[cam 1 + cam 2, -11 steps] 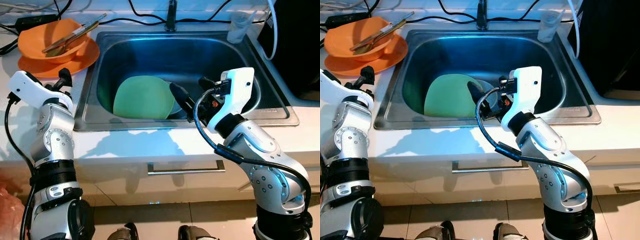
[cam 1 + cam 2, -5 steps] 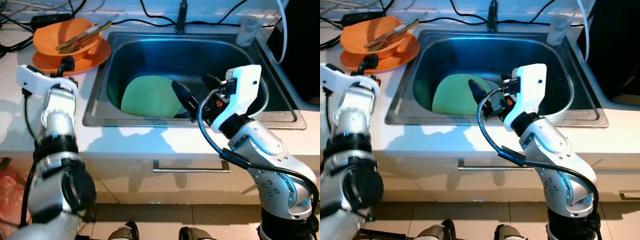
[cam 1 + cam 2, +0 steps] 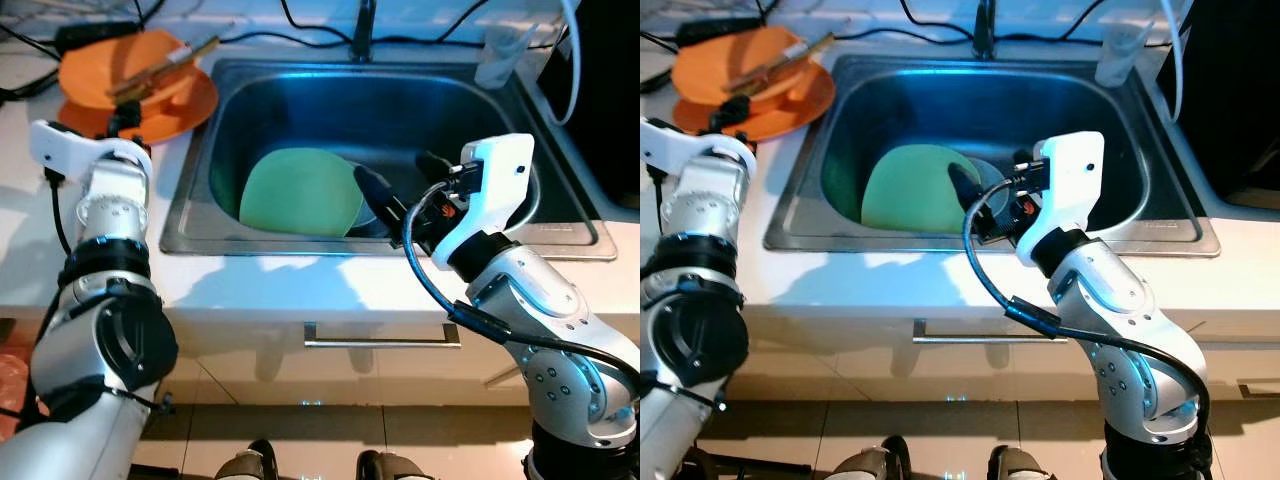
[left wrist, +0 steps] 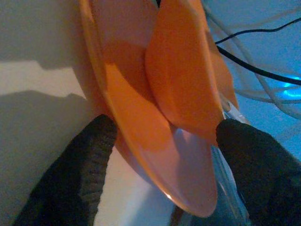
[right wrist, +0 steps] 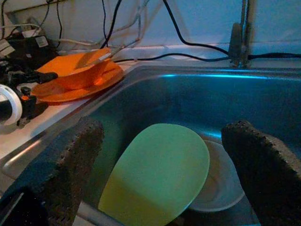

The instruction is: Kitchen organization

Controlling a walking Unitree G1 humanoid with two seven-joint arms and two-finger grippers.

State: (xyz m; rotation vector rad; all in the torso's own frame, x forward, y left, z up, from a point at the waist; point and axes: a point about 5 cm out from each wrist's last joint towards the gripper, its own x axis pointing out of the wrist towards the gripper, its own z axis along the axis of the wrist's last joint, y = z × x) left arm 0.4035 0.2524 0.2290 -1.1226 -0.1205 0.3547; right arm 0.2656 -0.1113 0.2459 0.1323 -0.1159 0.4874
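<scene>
While spread wide: right hand (image 3: 392,194) hangs over the sink's (image 3: 560,225) near side, fingers (image 5: 265,165) apart, holding nothing.
Just beyond it: green plate (image 3: 300,192) leans in the basin, overlapping a pale dish (image 5: 217,186).
Left hand (image 4: 164,155): fingers straddle the orange plate's (image 3: 165,103) rim on the tabletop (image 3: 25,215), not closed.
On that plate: orange bowl (image 3: 735,60) with utensils (image 3: 780,62).
Far corner: clear cup (image 3: 497,55).

A round green plate (image 3: 300,192) is leaned inside the stainless steel sink (image 3: 560,225), over a white dish (image 5: 218,188) at its 3 o'clock. At the sink's 10 o'clock, an orange bowl (image 3: 735,60) holding utensils (image 3: 780,62) is stacked on an orange plate (image 3: 775,110).
</scene>
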